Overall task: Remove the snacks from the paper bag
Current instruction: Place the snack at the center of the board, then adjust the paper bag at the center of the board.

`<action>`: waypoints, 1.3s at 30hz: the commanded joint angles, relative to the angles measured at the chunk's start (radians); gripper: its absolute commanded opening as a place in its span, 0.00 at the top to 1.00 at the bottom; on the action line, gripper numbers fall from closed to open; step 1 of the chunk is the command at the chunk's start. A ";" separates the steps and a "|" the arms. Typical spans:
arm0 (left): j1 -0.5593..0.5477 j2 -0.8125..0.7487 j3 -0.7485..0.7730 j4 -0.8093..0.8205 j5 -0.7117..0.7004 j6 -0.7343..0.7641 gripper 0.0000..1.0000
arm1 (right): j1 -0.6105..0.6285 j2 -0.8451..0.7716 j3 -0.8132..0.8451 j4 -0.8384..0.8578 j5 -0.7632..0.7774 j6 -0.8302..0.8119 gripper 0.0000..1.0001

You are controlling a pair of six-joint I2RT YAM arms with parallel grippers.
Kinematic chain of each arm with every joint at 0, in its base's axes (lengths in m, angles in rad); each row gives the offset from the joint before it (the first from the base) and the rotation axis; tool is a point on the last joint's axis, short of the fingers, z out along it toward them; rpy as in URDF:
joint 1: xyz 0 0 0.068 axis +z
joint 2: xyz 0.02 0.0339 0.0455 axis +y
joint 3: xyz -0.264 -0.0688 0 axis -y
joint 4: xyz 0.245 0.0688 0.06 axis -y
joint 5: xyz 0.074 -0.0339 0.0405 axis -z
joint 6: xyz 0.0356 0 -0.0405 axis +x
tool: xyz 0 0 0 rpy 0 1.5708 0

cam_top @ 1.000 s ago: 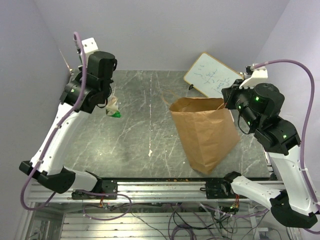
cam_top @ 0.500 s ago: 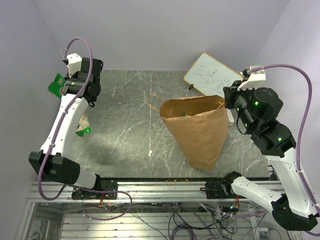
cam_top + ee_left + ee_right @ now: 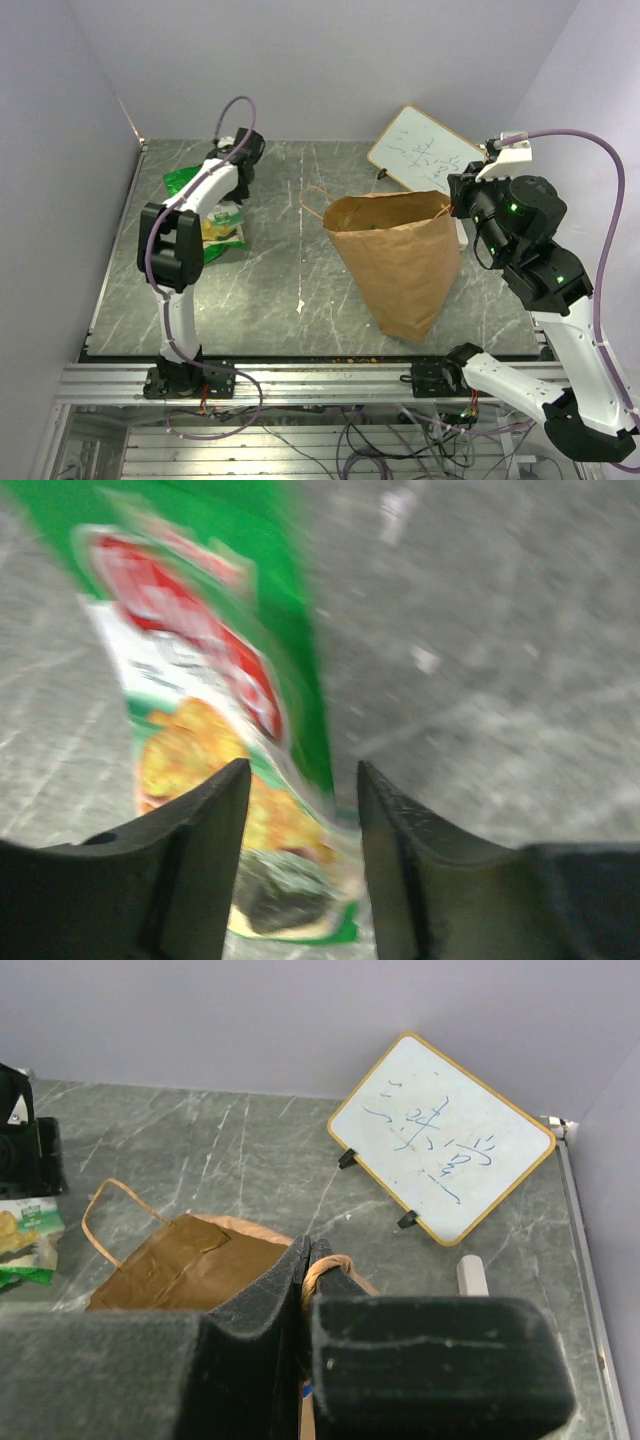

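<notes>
The brown paper bag [image 3: 400, 255] stands right of centre with its mouth open. My right gripper [image 3: 456, 205] [image 3: 315, 1252] is shut on the bag's near twisted handle [image 3: 335, 1263]. The other handle [image 3: 100, 1210] hangs free. Two green snacks lie at the back left: one packet [image 3: 222, 225] beside my left forearm, another [image 3: 180, 180] partly behind it. My left gripper [image 3: 303, 772] is open just above a blurred green packet [image 3: 210, 740], which its fingers [image 3: 215, 815] do not pinch. The contents of the bag are mostly hidden.
A white writing board [image 3: 425, 150] [image 3: 440, 1130] leans at the back right, behind the bag. A small beige piece [image 3: 472, 1275] lies beside the bag. The side walls stand close to both arms. The metal rail [image 3: 320, 385] runs along the near edge.
My left arm has swung from the left wall to the back of the table, and its jaws have opened off the green packet. The right gripper keeps its hold on the handle.
</notes>
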 commanded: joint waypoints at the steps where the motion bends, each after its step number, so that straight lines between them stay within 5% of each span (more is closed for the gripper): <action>1: -0.023 -0.168 -0.025 0.070 0.199 -0.084 0.21 | 0.003 -0.004 0.080 0.019 0.021 0.040 1.00; 6: -0.024 -0.410 -0.200 0.097 0.399 -0.149 0.02 | 0.003 0.031 0.118 -0.106 0.043 0.032 1.00; 14: -0.038 -0.789 -0.563 0.442 0.865 -0.361 0.01 | 0.003 0.116 0.200 -0.194 0.057 0.016 1.00; 18: -0.079 -0.770 -0.562 0.545 0.971 -0.405 0.01 | 0.003 0.141 0.228 -0.217 0.019 0.060 1.00; 28: -0.117 -0.510 -0.443 0.525 0.878 -0.510 0.10 | 0.003 0.075 0.165 -0.209 -0.005 0.279 1.00; 31: -0.126 -0.462 -0.460 0.687 0.948 -0.597 0.24 | 0.003 0.070 0.172 -0.213 -0.009 0.311 1.00; 35: -0.172 -0.409 -0.413 0.692 0.981 -0.596 0.48 | 0.003 0.064 0.176 -0.222 0.029 0.322 1.00; 39: -0.217 -0.427 -0.459 0.785 1.009 -0.650 0.83 | 0.003 0.082 0.212 -0.227 0.072 0.271 1.00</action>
